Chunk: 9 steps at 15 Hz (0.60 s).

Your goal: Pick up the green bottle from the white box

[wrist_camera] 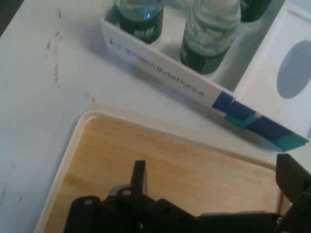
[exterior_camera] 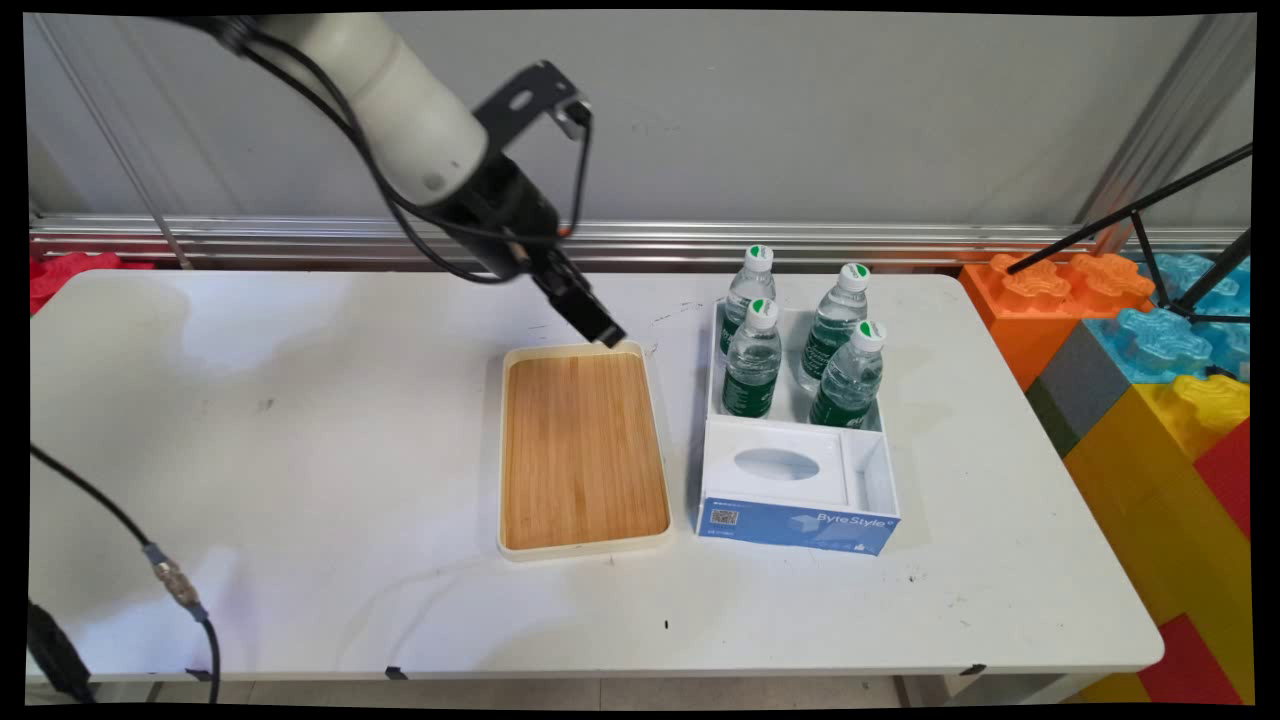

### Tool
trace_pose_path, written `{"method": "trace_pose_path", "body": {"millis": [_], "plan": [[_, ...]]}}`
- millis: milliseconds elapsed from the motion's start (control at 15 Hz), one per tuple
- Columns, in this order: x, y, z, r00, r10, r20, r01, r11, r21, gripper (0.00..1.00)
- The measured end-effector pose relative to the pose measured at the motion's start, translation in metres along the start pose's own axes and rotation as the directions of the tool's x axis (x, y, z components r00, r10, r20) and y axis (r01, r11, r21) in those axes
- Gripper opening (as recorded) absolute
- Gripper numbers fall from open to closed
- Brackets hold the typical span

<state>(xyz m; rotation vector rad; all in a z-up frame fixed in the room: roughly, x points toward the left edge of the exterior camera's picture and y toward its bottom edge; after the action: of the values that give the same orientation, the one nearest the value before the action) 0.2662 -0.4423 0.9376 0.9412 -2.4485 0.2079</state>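
My gripper [exterior_camera: 603,333] hangs well above the far edge of a cream-rimmed tray [exterior_camera: 503,450] with a bare wooden floor, near its far right corner. In the hand view its fingers [wrist_camera: 139,175] stand wide apart over the tray [wrist_camera: 73,141], open and holding nothing. Just right of the tray stands a white and blue carton [exterior_camera: 800,525]. Several clear water bottles [exterior_camera: 752,362] with white caps fill its far compartment, and a white tissue box with an oval slot [exterior_camera: 776,464] sits in the near one. The carton's wall [wrist_camera: 160,77] and two bottles [wrist_camera: 210,34] show ahead of the gripper.
Large coloured foam blocks [exterior_camera: 1150,380] are stacked off the table's right end, with black tripod legs [exterior_camera: 1140,215] above them. A black cable with a connector [exterior_camera: 175,580] hangs by the near left edge. A red block [exterior_camera: 65,270] lies beyond the far left corner.
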Motion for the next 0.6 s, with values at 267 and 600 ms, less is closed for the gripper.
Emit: {"method": "trace_pose_path", "body": {"millis": [267, 600], "plan": [[0.002, 0.006, 0.034, 0.998, 0.031, -0.053, -0.032, 0.999, -0.022, 1.00], [0.010, 0.013, 0.086, 0.989, 0.078, -0.126, -0.084, 0.995, -0.047, 1.00]]}}
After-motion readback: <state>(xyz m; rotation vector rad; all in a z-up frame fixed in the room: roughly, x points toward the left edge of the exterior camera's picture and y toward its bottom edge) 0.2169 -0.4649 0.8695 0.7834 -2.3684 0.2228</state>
